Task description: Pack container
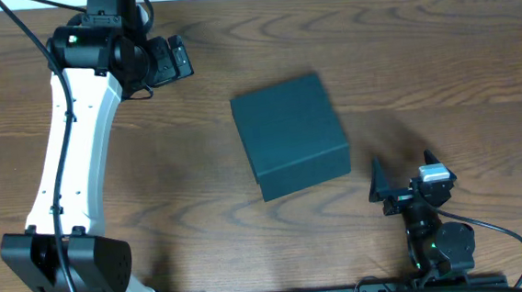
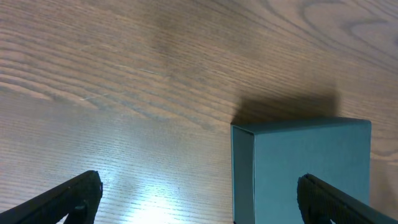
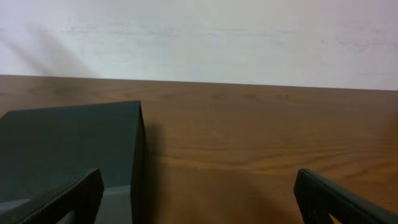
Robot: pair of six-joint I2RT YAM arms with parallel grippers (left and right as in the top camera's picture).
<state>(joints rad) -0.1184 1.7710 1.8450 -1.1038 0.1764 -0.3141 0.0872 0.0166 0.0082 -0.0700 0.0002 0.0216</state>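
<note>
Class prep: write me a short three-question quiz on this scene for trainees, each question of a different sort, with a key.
1. True or false: the dark teal-grey matte square cardboard box lies with its lid shut.
2. Multiple choice: the left pincer is A) open and empty, B) shut on the box, C) shut on a tool.
3. Fill in: the box rests on the brown wooden ____, apart from the open right pincer.
Key: 1 true; 2 A; 3 table.
</note>
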